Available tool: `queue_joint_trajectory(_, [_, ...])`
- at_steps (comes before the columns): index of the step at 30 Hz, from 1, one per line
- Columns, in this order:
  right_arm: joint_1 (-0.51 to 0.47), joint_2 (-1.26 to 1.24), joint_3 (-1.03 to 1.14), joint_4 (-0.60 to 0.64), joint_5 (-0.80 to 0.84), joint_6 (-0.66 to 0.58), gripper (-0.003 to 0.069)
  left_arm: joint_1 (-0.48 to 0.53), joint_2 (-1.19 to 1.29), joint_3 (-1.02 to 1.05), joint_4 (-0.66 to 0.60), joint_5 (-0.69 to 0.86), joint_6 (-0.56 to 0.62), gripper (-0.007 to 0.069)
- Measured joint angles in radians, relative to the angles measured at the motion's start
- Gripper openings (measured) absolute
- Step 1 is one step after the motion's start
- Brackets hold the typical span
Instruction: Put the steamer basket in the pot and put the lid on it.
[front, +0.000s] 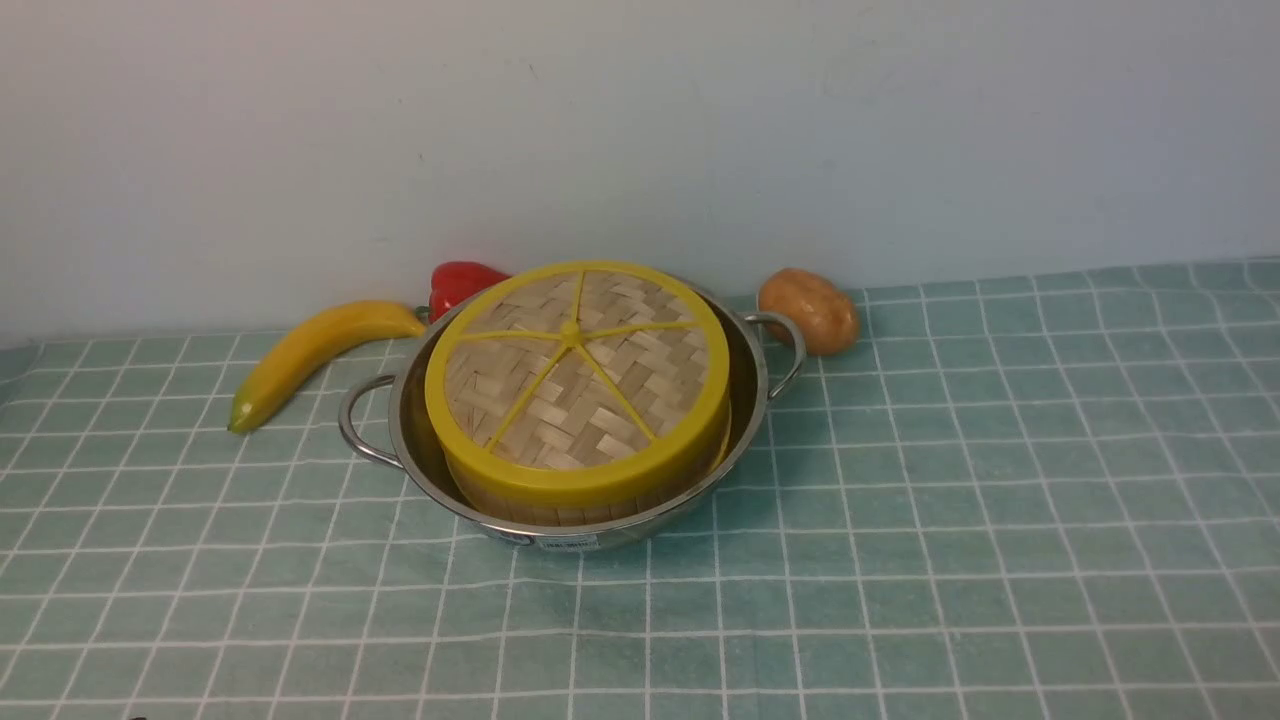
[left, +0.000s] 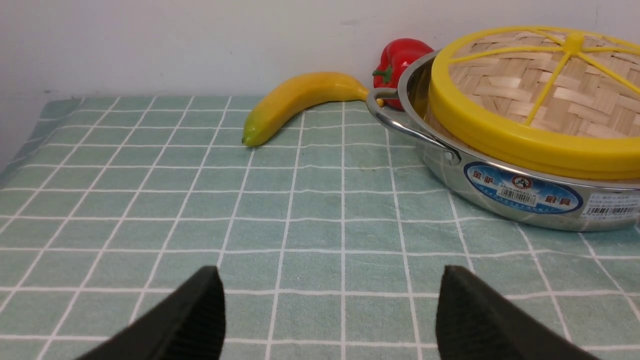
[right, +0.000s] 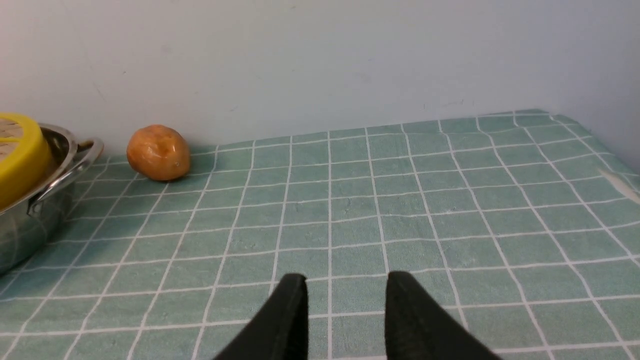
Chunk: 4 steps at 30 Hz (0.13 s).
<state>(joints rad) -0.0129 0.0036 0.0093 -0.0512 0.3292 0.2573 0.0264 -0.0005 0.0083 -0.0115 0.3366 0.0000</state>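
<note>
Open checked cloth on the counter (front: 1000, 500) spans the near side and whole right. Far left, a banana (front: 320, 350) and red pepper (front: 462, 282) crowd the pot (front: 590, 530); a potato (front: 808, 310) sits just beside its right handle.

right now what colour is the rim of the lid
Yellow. The lid has a thick yellow rim around woven tan bamboo; it shows best in the front view.
</note>
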Motion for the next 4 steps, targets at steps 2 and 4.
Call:
queue_joint_trajectory(2, [0.000, 0.000, 0.000, 0.000, 0.000, 0.000, 0.0240, 0.000, 0.000, 0.000, 0.000, 0.000, 0.000, 0.0524])
queue_joint_trajectory(4, [0.000, 0.000, 0.000, 0.000, 0.000, 0.000, 0.0240, 0.000, 0.000, 0.000, 0.000, 0.000, 0.000, 0.0524])
